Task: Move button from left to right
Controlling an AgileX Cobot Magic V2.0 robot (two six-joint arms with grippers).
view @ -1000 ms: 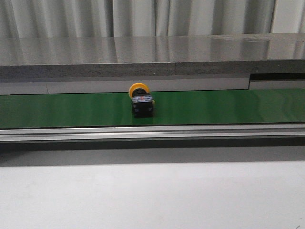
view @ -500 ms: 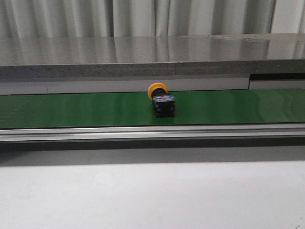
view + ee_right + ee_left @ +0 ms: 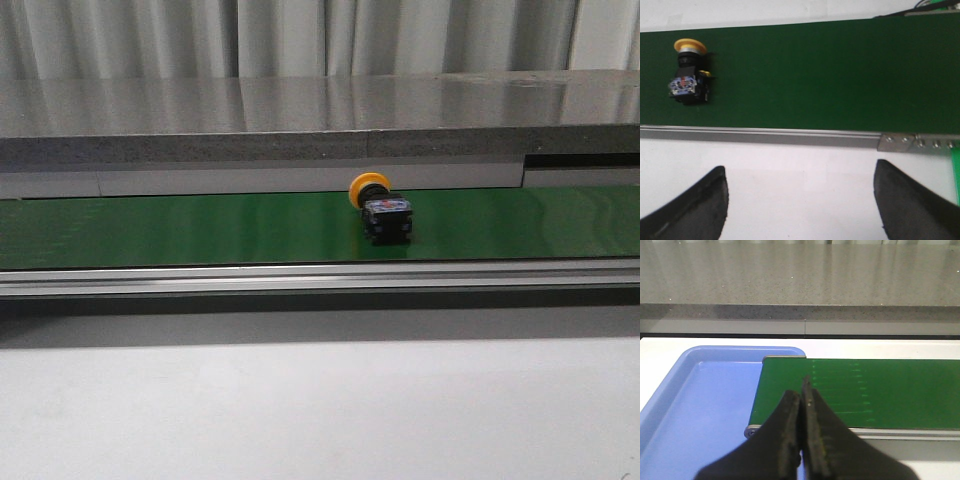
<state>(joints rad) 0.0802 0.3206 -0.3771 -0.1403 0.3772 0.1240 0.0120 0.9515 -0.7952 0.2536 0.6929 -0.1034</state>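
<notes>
The button (image 3: pixel 381 208), a yellow-orange cap on a black boxy body, lies on its side on the green belt (image 3: pixel 150 230), a little right of centre in the front view. It also shows in the right wrist view (image 3: pixel 689 72) on the belt (image 3: pixel 815 75). My right gripper (image 3: pixel 800 172) is open and empty over the white table, on the near side of the belt rail. My left gripper (image 3: pixel 801 390) is shut and empty, over the belt's left end (image 3: pixel 880 390). Neither gripper shows in the front view.
A blue tray (image 3: pixel 705 395) sits off the belt's left end. An aluminium rail (image 3: pixel 320 277) runs along the belt's near edge, with a bracket (image 3: pixel 912 142) at its right. A grey counter (image 3: pixel 320 110) stands behind the belt. White table (image 3: pixel 320 410) lies in front.
The button has travelled to the right along the belt, from just left of centre to right of centre. No gripper touches it.
</notes>
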